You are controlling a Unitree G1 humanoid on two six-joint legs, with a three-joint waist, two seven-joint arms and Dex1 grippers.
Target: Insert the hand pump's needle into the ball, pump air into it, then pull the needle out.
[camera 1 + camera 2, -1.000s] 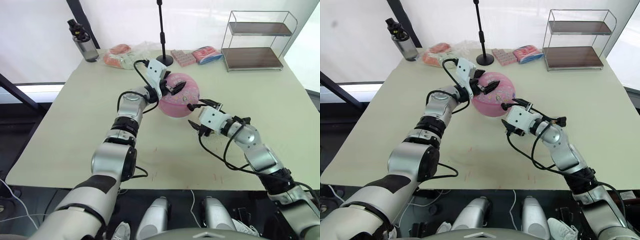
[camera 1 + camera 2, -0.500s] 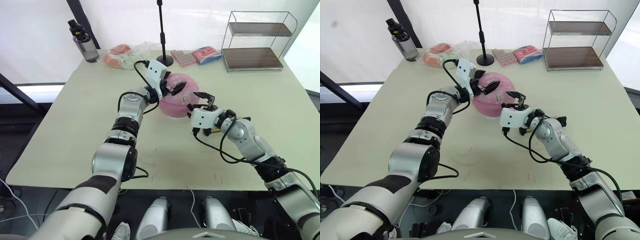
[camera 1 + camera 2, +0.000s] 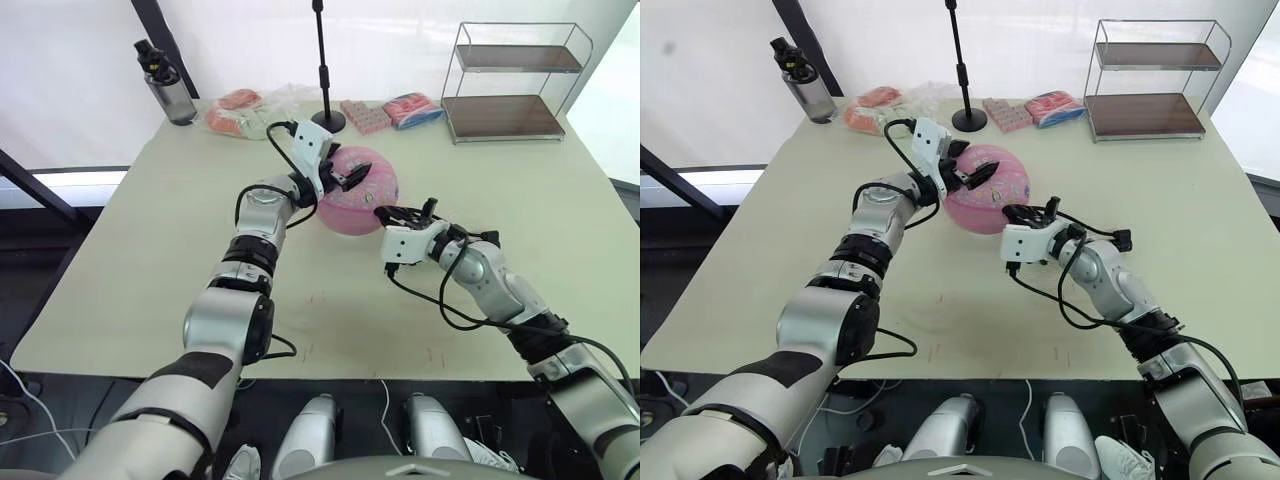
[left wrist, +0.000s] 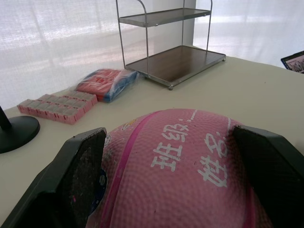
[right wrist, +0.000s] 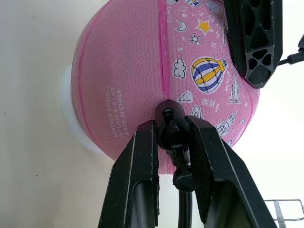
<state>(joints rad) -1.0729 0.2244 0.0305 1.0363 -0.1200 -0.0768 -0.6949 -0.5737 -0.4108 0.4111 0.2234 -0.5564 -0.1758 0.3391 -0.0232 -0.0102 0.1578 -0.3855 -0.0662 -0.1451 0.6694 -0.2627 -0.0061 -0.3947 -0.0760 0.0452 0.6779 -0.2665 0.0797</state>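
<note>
Pink ball on white ring stand, mid-desk. Left hand spread across ball's top, steadying. Right hand at ball's 5 o'clock, pinching black needle fitting against ball's seam. Needle apparently at valve; depth impossible to tell. Pumping and pulling out seemingly left.

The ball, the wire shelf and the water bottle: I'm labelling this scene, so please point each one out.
ball [image 3: 992, 190], right eye view, on its pink upper face.
wire shelf [image 3: 503, 116], left eye view, on the lower wooden board.
water bottle [image 3: 172, 92], left eye view, on its clear body.
</note>
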